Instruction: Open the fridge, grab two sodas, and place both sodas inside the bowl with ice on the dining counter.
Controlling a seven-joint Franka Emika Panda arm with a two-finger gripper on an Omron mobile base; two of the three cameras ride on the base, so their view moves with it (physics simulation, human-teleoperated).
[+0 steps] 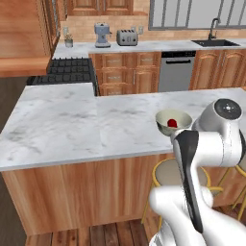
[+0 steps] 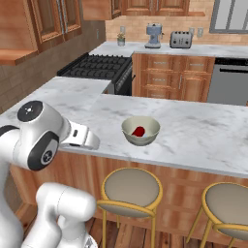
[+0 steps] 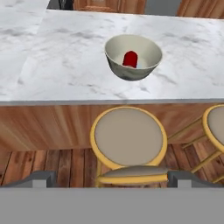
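well ahead of the spread, empty tool (image 3: 112,177) a bowl (image 3: 133,57) holding one red can (image 3: 130,58) sits on the tabletop (image 3: 65,65), a stool (image 3: 128,138) between.

Both base views look forward and down across the dining counter (image 1: 72,125) from opposite rear sides, sharing the bowl (image 2: 140,131); the hand view faces its near edge closely.

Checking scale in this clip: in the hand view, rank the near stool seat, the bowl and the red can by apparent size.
1. Stool seat, though nearer the camera.
2. Bowl.
3. Soda can, inside the bowl.
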